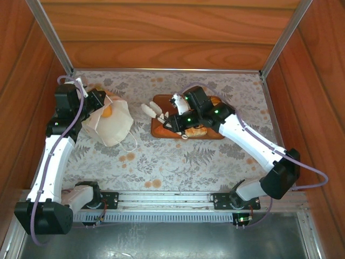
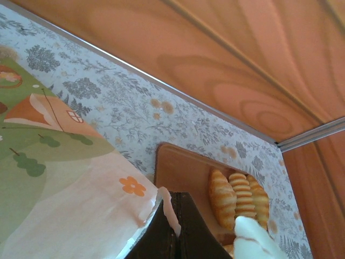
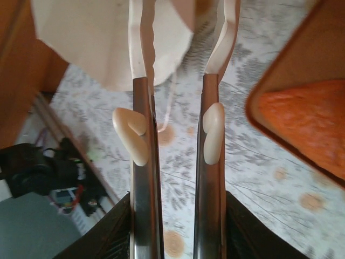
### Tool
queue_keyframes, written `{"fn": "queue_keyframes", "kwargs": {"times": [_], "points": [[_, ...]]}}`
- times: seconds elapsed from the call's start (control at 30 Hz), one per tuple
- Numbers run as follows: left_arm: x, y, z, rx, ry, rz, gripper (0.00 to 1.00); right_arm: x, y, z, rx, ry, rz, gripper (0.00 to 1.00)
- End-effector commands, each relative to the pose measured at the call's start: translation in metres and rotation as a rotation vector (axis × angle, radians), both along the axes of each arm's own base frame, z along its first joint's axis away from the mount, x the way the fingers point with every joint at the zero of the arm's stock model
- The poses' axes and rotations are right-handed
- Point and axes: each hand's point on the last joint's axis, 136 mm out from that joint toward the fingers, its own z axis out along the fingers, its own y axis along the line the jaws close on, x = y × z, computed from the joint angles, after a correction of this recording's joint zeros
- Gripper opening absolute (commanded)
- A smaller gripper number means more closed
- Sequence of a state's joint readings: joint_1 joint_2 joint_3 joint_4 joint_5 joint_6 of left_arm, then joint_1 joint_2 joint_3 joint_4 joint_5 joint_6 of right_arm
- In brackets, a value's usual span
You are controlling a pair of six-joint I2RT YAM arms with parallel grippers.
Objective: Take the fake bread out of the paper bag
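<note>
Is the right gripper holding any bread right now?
No, the right gripper is holding a pair of tongs, with bare flowered table showing through the gap between their arms.

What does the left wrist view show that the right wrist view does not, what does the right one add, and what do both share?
Left wrist view: the printed side of the paper bag, the left gripper shut on its rim, and ridged rolls on the brown tray. Right wrist view: the right gripper holding a pair of tongs, and an orange-brown triangular piece on the tray. Both: bag, tray, floral table cover.
</note>
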State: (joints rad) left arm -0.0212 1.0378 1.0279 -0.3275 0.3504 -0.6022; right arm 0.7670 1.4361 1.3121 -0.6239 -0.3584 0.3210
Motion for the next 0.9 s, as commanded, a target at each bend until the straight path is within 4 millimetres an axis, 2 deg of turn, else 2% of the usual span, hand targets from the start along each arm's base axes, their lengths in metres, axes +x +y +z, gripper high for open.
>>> {"fn": "queue_keyframes", "kwargs": {"times": [0.0,0.27,0.43,0.57,0.63,0.87], "points": [[0.002,-0.01,0.016,-0.014,-0.028,-0.038,0.0,-0.015,0.032,0.031,0.176,-0.026,0.106,0.4],[0.011,-0.034,0.019,-0.014,-0.019,-0.095,0.0,-0.027,0.056,0.004,0.101,0.067,0.169,0.38],[0.019,-0.045,0.02,-0.011,-0.014,-0.118,0.0,-0.029,0.063,-0.015,0.041,0.111,0.171,0.38],[0.024,-0.05,0.018,-0.012,-0.007,-0.13,0.0,-0.028,0.067,-0.026,0.001,0.133,0.172,0.38],[0.025,-0.049,0.018,-0.01,-0.007,-0.127,0.0,-0.026,0.073,-0.039,-0.024,0.161,0.176,0.37],[0.023,-0.048,0.015,-0.006,-0.006,-0.122,0.0,-0.019,0.095,-0.046,-0.009,0.201,0.147,0.38]]}}
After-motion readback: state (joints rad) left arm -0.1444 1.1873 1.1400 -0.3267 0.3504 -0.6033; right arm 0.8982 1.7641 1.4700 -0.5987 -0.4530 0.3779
